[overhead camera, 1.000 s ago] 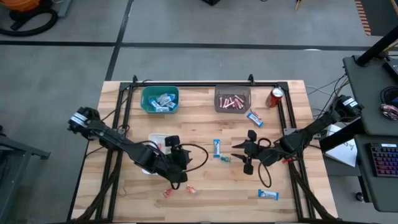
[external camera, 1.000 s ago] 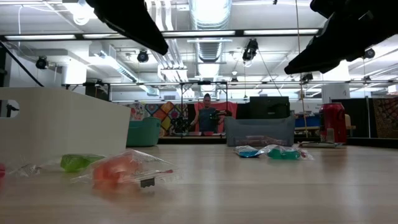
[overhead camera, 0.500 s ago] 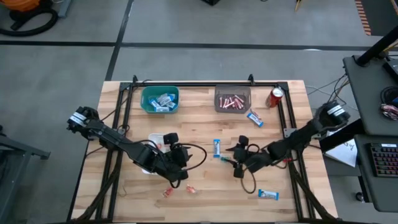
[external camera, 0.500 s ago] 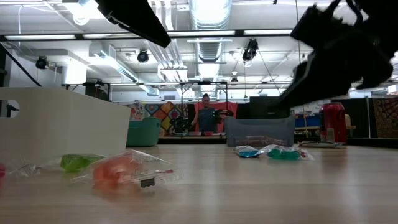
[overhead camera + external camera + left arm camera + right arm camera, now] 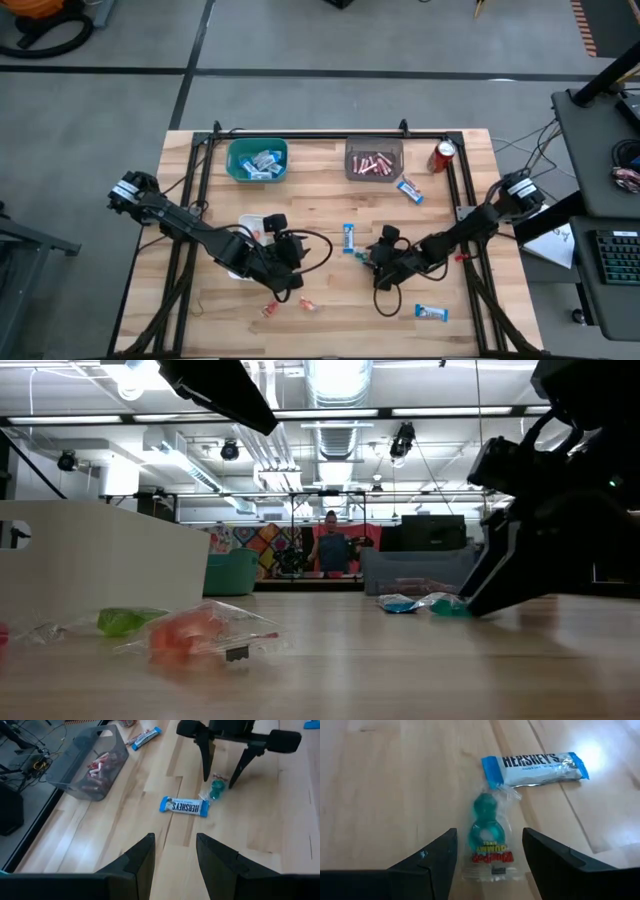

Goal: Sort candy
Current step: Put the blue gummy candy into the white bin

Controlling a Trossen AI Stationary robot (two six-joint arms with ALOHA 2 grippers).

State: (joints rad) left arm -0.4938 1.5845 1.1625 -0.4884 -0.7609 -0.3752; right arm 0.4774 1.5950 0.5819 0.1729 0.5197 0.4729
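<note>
My right gripper [image 5: 489, 865] is open and low over the table's middle. Its fingers stand on either side of a teal ring sweet in a clear wrapper [image 5: 485, 837] without touching it; the left wrist view shows the same sweet [image 5: 216, 789] between those fingers. A blue-and-white mini bar [image 5: 535, 767] lies flat just beyond it, toward the table's left [image 5: 348, 238]. My left gripper [image 5: 175, 865] is open and holds nothing, left of centre [image 5: 283, 275]. Small red and orange pieces [image 5: 288, 306] lie near the near edge.
At the far edge stand a teal bin with blue bars [image 5: 258, 160], a grey bin with pink sticks [image 5: 374, 160] and a red soda can [image 5: 443, 156]. More blue bars lie at far right [image 5: 408, 190] and near right [image 5: 431, 313]. A white container [image 5: 252, 228] stands by my left arm.
My right gripper has moved toward the table's left and come down until its fingers stand low around the teal ring sweet. The sweets lie where they were.
</note>
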